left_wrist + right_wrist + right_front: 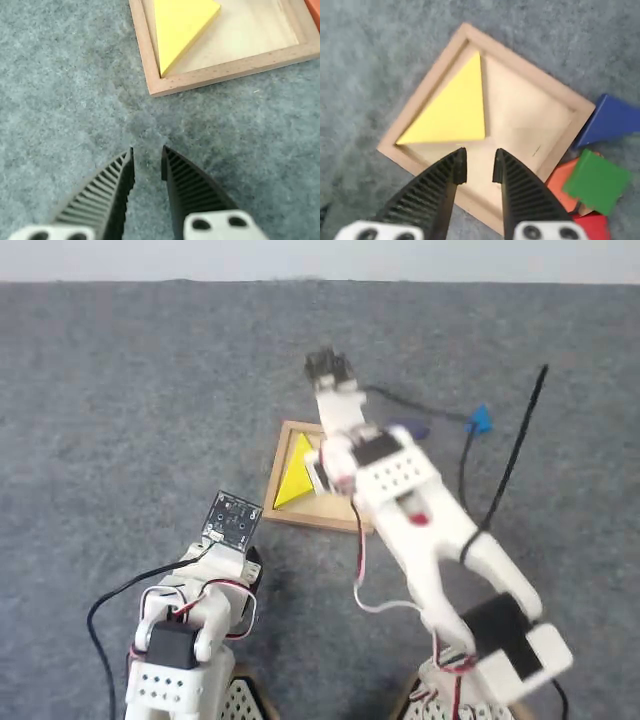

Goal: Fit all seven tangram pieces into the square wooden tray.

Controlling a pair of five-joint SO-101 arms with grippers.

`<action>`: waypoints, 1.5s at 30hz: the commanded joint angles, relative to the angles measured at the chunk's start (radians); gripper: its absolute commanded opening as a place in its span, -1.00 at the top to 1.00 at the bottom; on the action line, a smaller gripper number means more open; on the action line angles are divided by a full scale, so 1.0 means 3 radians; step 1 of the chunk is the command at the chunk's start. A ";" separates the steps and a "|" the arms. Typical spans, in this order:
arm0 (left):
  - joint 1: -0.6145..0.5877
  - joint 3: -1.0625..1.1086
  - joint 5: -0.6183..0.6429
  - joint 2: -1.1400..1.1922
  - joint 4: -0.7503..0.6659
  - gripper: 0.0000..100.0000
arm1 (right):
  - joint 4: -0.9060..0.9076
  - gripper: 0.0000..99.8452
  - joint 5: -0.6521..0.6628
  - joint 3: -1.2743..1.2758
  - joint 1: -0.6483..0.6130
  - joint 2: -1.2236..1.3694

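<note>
The square wooden tray (426, 92) lies flat on the grey, carpet-like counter (120, 390). Inside it is one yellow triangle (452, 112), lying flat with its long edge against one rim and its square corner at the tray's middle. Bare wood shows over the other part of the tray floor.

Four more pieces lie on the counter just outside the tray, clustered by one side. A blue piece (610, 122) sits near a tray corner. A green square (595, 180) overlaps an orange piece (562, 177) that lies against the rim. A red piece (592, 225) lies just beside the green one.

The right claw (479, 162) hangs over the tray, above the rim and the bare floor next to the yellow triangle. Its fingers are a narrow gap apart with nothing between them. In the high view the right arm (430, 530) stretches out over the tray and hides its far side.

The left claw (148, 155) is over the bare counter, near a tray corner but apart from it. Its fingers are also slightly spread and hold nothing. The left arm (190, 630) is folded back close to its base, well short of the tray.
</note>
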 commanded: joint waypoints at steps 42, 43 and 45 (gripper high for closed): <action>0.0005 -0.0023 0.0020 -0.0005 0.0015 0.82 | -0.0315 0.79 0.0419 0.0245 -0.0325 0.0217; 0.0005 -0.0023 0.0020 -0.0005 0.0015 0.82 | -0.0355 0.79 0.0471 0.0358 -0.0396 0.0202; 0.0005 -0.0023 0.0020 -0.0005 0.0015 0.82 | -0.0427 0.79 0.0496 0.0532 -0.0463 0.0202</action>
